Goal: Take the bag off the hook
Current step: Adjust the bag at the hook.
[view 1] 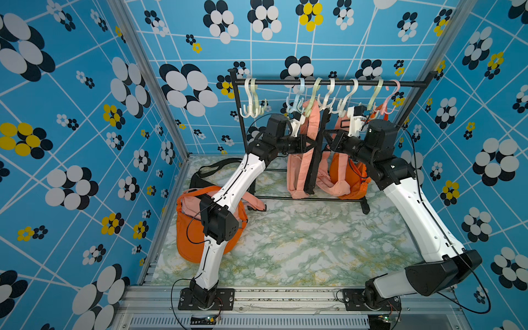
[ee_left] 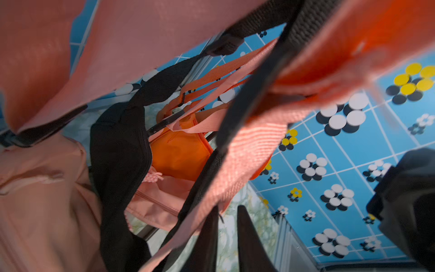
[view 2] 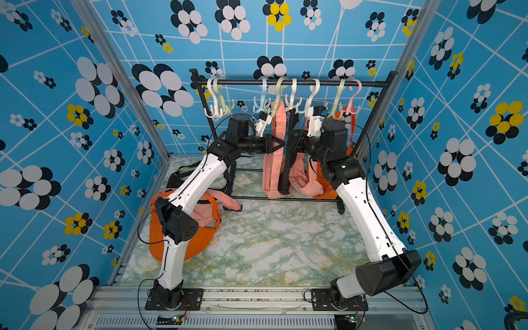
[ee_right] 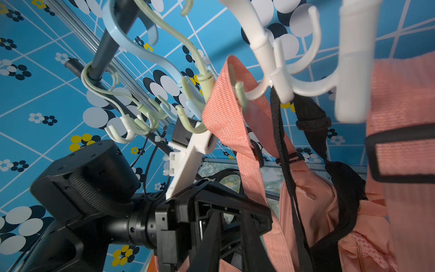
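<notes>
— Salmon strap (ee_left: 249, 155) is cutting straight across the left wrist view, running along one of the left tool's (view 1: 313, 143) fingers (ee_left: 210, 237).

— Gripping it?

— That tool is clenching tight (whether webbing is caught inside, I cannot tell). The right tool (view 1: 328, 134) is facing it across a black strap (view 1: 315, 160), and it is nearly shut.

— Where's the pink bag (view 1: 295, 174)?

— Hanging under the rail (view 1: 285, 83), its strap looping over a green hook (ee_right: 204, 81).

— What's crowding it?

— A white hook (ee_right: 280, 77) is carrying the black strap just beside it, and an orange bag (view 1: 350, 180) is hanging next along. On the desk (view 1: 300, 243), a second orange bag (view 1: 188, 240) is lying under the left arm, a black bag (view 1: 200, 174) behind it.
</notes>
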Controlling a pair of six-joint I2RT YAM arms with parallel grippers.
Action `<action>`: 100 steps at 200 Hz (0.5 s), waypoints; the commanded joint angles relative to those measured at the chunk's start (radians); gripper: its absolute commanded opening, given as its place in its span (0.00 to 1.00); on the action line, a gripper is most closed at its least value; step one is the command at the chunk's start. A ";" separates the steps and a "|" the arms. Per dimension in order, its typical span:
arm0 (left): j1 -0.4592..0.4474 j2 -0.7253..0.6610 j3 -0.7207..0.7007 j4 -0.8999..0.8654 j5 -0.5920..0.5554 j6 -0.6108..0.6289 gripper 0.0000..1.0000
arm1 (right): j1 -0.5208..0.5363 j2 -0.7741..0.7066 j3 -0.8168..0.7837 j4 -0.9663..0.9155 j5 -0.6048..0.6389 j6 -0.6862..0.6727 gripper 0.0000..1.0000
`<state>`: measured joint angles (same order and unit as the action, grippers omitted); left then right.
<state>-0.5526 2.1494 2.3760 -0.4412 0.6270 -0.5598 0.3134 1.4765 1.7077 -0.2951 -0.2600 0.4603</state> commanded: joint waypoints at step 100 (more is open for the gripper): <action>0.086 -0.378 -0.354 0.077 -0.080 0.089 0.56 | -0.005 0.028 0.025 0.044 -0.031 0.025 0.19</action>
<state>-0.4572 1.7638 2.0689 -0.3962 0.5701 -0.5041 0.3134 1.4853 1.7081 -0.2893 -0.2687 0.4644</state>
